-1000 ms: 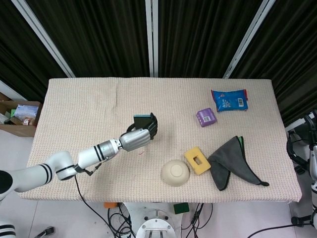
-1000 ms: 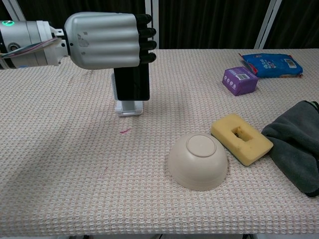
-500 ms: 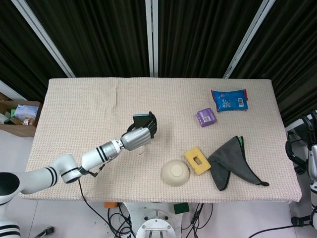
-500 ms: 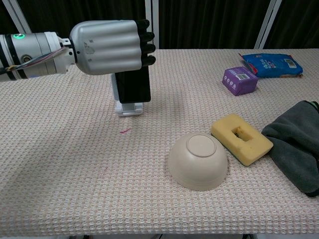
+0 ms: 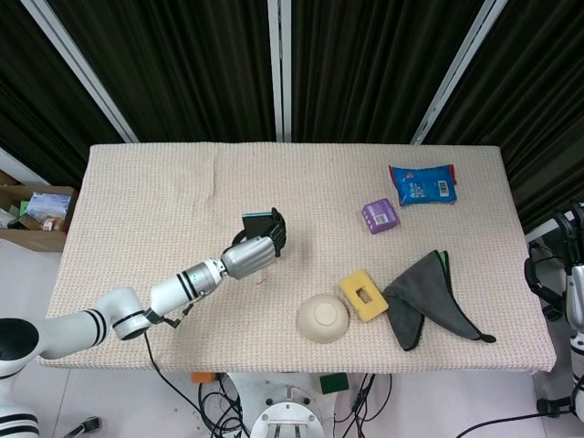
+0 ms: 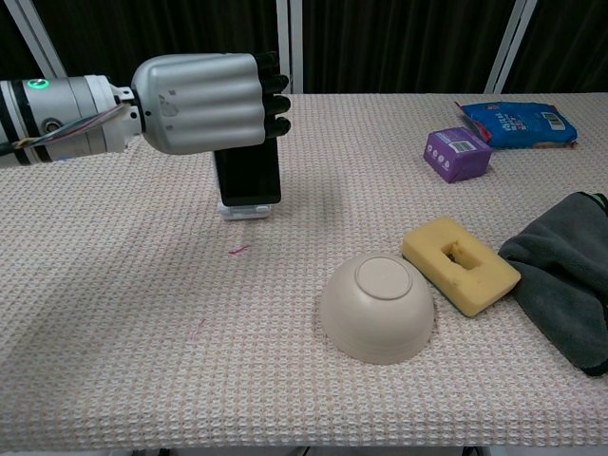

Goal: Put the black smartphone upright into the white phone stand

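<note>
The black smartphone is held upright with its lower edge just above the white phone stand's ledge, left of the table's middle. My left hand grips the phone's top from the side, fingers curled around it. From the head view the left hand hides most of the phone; the stand is hidden there. My right hand is partly in view at the head view's right edge.
An upturned cream bowl and a yellow sponge lie near the front. A grey cloth is at the right. A purple box and a blue packet lie at the back right.
The phone has come down closer to the stand's ledge and shifted slightly left with my left hand. Less of the stand shows now.
</note>
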